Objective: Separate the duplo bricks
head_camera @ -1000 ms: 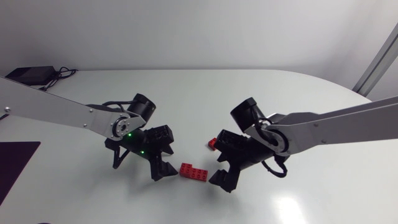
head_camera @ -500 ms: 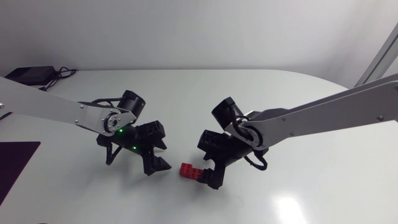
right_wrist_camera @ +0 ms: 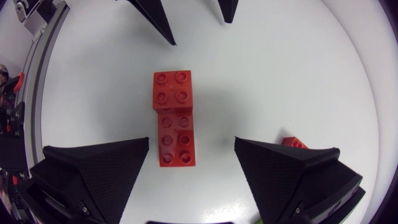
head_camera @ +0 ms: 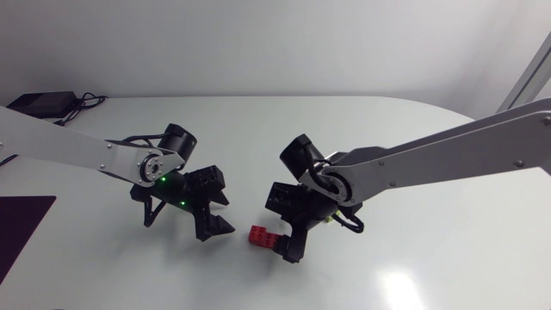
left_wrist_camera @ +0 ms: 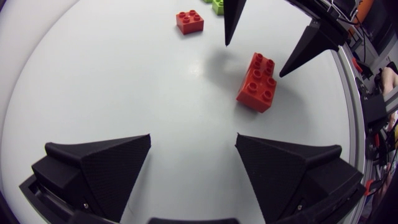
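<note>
**Two arms over a white worktop [head_camera: 405, 138].** The joined red bricks [head_camera: 263, 238] lie flat on the worktop between the two arms. A small brick is seated on one end of a longer one, so the top forms a step.

Right claw [right_wrist_camera: 192, 142]: spread and lowered over the joined red bricks, with one finger on either side of them. One finger is just beside the long brick's flank and the other is clearly apart from it, so the bricks are not pinched.

Left claw [left_wrist_camera: 193, 137]: spread, near the bricks and pointed towards them, with bare worktop between its fingers.

From the left wrist, a single red brick [left_wrist_camera: 189, 21] lies beyond the right claw, with a green brick [left_wrist_camera: 217, 5] just past it. Both are apart from the joined pair.

A black box [head_camera: 39, 102] with a cable rests at the worktop's far left corner.
</note>
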